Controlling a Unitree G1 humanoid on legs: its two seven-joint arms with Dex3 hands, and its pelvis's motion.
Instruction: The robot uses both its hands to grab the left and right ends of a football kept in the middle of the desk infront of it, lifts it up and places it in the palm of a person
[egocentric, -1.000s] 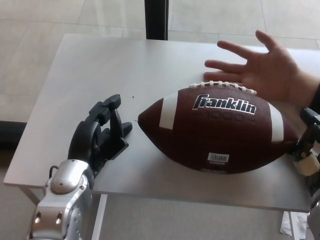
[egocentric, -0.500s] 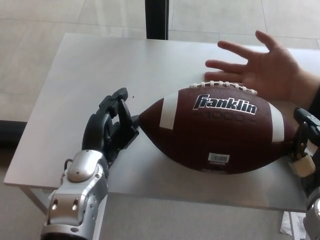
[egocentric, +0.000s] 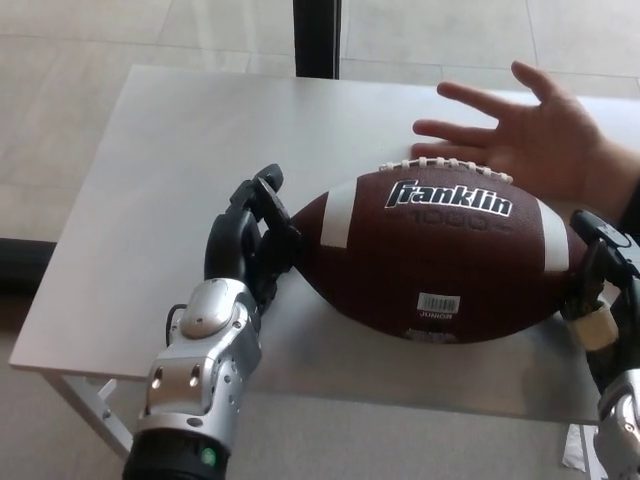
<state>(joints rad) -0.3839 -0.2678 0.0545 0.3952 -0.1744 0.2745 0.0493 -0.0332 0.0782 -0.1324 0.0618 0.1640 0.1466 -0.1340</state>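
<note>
A pale grey tabletop (egocentric: 150, 180) stands on a light tiled floor (egocentric: 60, 60), a dark post (egocentric: 316, 38) rising behind its far edge. At its near side the robot's black three-fingered left hand (egocentric: 250, 245) has closed in over the last second and now presses its fingers against the left tip of the brown leather football with white stripes and laces (egocentric: 435, 260), cupping the end rather than wrapping it. A second ago that hand sat just short of the ball, its fingers loosely curled. The right hand (egocentric: 598, 290) has edged in from the picture's right and sits at the ball's right tip, though whether its fingers are open or closed cannot be told from here. The football lies on its side in the middle of the tabletop, rolled slightly. Just behind it a person's open palm (egocentric: 535, 135) waits, fingers spread. With both ends apparently met, the squeeze looks nearly set and the lift seems next.
</note>
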